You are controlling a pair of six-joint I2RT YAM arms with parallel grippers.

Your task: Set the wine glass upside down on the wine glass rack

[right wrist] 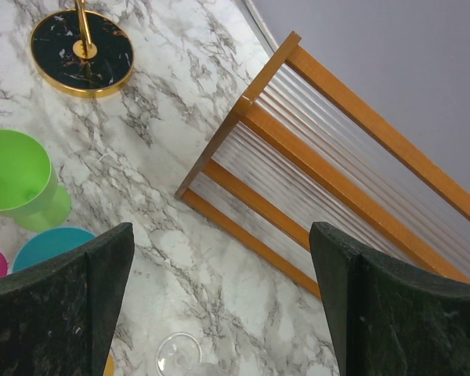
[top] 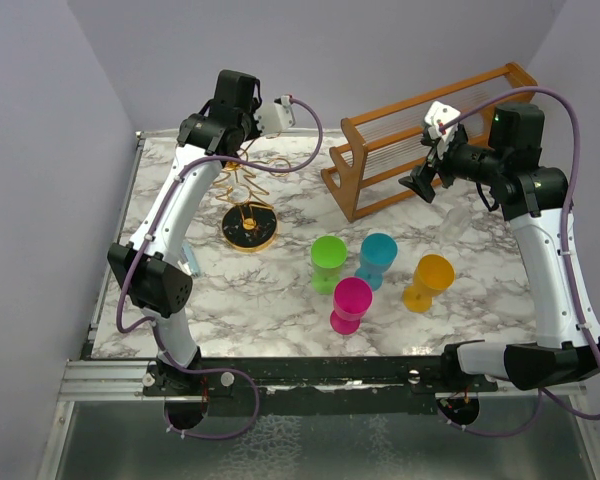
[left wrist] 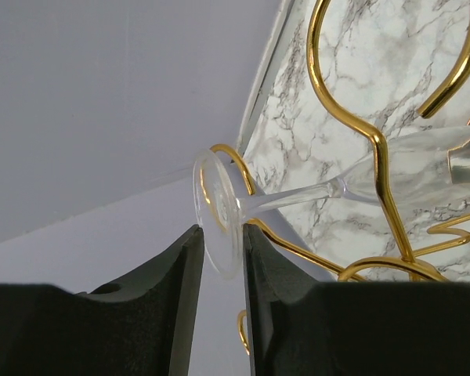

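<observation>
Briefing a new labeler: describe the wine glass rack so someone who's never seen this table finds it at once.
On the marble table, look at the far left, opposite the orange-brown wooden slatted rack at the far right. The wine glass rack is the small stand there: a gold post with looped wire arms on a round black, gold-rimmed base. Nothing else is gold wire.
</observation>
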